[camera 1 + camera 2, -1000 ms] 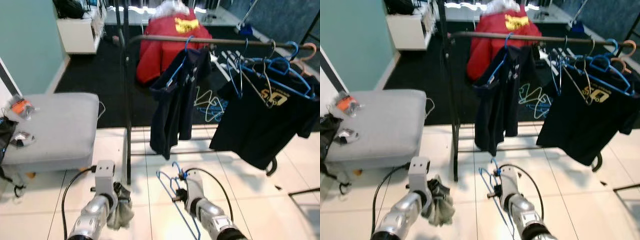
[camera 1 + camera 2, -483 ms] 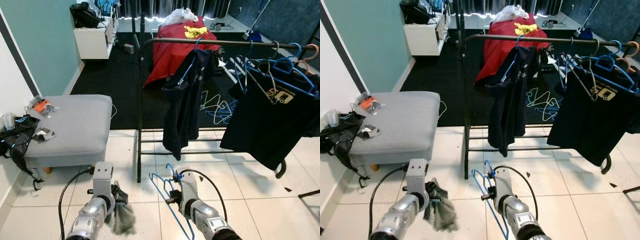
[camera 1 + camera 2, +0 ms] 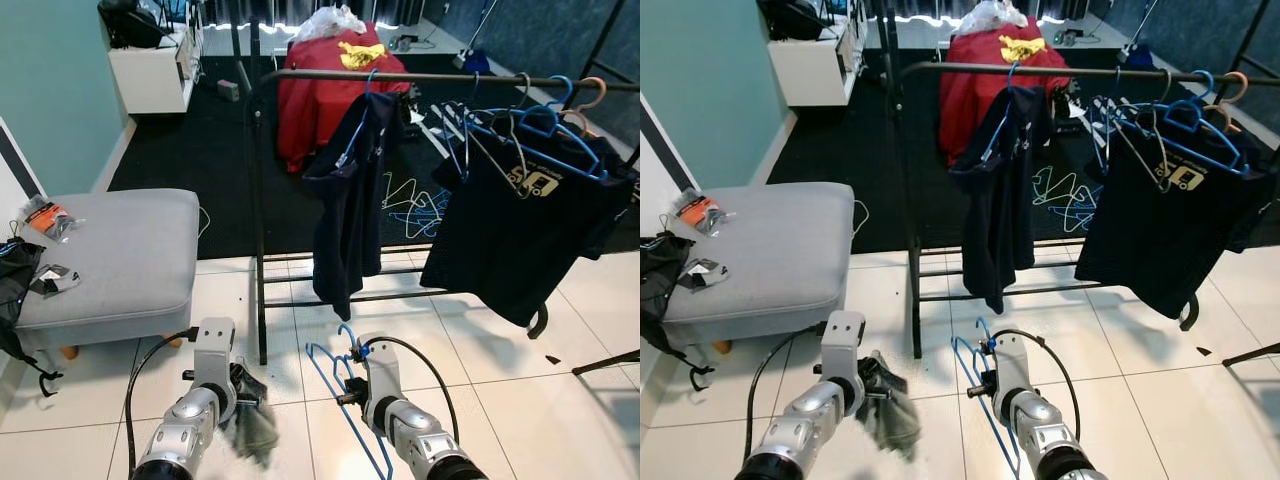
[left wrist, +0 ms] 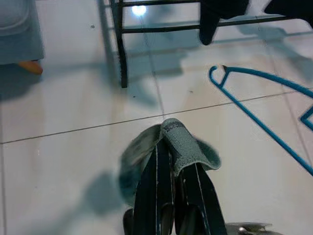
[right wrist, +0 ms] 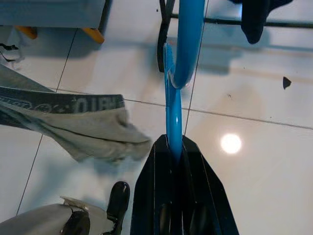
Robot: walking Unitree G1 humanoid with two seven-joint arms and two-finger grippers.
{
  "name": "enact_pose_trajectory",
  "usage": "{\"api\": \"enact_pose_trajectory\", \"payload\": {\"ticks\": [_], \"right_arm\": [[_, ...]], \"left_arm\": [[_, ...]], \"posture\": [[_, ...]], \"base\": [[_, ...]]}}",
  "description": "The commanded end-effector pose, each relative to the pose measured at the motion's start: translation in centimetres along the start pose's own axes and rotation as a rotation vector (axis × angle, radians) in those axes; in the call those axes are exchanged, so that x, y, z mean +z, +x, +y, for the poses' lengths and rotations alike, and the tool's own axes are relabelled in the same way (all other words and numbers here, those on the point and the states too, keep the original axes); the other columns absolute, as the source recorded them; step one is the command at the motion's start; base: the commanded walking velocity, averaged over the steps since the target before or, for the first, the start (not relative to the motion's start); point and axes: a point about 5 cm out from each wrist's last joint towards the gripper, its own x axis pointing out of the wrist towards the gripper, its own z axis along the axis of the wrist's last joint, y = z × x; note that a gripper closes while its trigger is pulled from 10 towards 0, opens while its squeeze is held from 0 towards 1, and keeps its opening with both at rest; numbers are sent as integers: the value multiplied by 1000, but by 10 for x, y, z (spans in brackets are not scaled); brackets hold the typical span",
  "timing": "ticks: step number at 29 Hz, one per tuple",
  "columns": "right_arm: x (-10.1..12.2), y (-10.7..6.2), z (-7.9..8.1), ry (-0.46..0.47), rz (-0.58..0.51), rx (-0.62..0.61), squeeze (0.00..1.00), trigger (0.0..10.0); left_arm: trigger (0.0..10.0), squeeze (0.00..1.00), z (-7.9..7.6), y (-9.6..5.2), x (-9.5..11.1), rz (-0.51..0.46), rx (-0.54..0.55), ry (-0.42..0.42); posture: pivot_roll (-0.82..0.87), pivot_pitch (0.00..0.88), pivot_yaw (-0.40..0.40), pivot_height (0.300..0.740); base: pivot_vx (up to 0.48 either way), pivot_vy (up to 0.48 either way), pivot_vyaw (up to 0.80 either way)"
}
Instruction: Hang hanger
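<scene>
My right gripper is shut on the neck of a blue plastic hanger, whose hook curls past the fingertips. In the eye views the hanger hangs low over the white tiles beside my right arm. My left gripper is shut on a grey-green garment, which droops under my left arm. Ahead stands a black clothes rack with a navy shirt and a black T-shirt on blue hangers.
A grey ottoman sits to the left with small items on it. The rack's left post rises just ahead of my arms. Loose hangers lie on the dark floor behind the rack, beside a red cloth.
The whole picture has shifted as the camera moved. Both grippers keep their hold, and the grey-green garment has swung a little under the left arm.
</scene>
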Motion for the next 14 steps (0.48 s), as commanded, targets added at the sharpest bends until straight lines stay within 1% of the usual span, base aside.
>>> {"api": "enact_pose_trajectory", "payload": {"ticks": [1,2,4,7,8,9,12,14], "right_arm": [[11,0,-1,-5,-57,12,0,10000],[17,0,-1,-17,-82,24,0,10000],[17,0,-1,-17,-82,24,0,10000],[42,-2,-3,-91,-183,75,0,10000],[42,-2,-3,-91,-183,75,0,10000],[52,-4,-5,-114,-225,82,0,10000],[58,-6,-7,-127,-250,84,0,10000],[64,-9,-11,-159,-272,75,0,10000]], "left_arm": [[10000,0,5,0,-2,27,37,3],[10000,0,7,0,-1,24,54,2],[10000,0,7,0,-1,24,54,2],[10000,0,14,-1,14,-34,75,-24],[10000,0,14,-1,14,-34,75,-24],[10000,0,15,-2,21,-60,76,-35],[10000,0,16,-3,25,-75,75,-42],[10000,0,17,-2,29,-80,70,-4]], "posture": [[36,49,-26,740],[35,48,-26,740],[35,48,-26,740],[26,59,-31,740],[26,59,-31,740],[26,57,-30,740],[26,57,-30,740],[20,58,-26,740]], "base": [[0,0,0],[0,0,0],[0,0,0],[0,0,0],[0,0,0],[0,0,0],[0,0,0],[0,-480,0]]}}
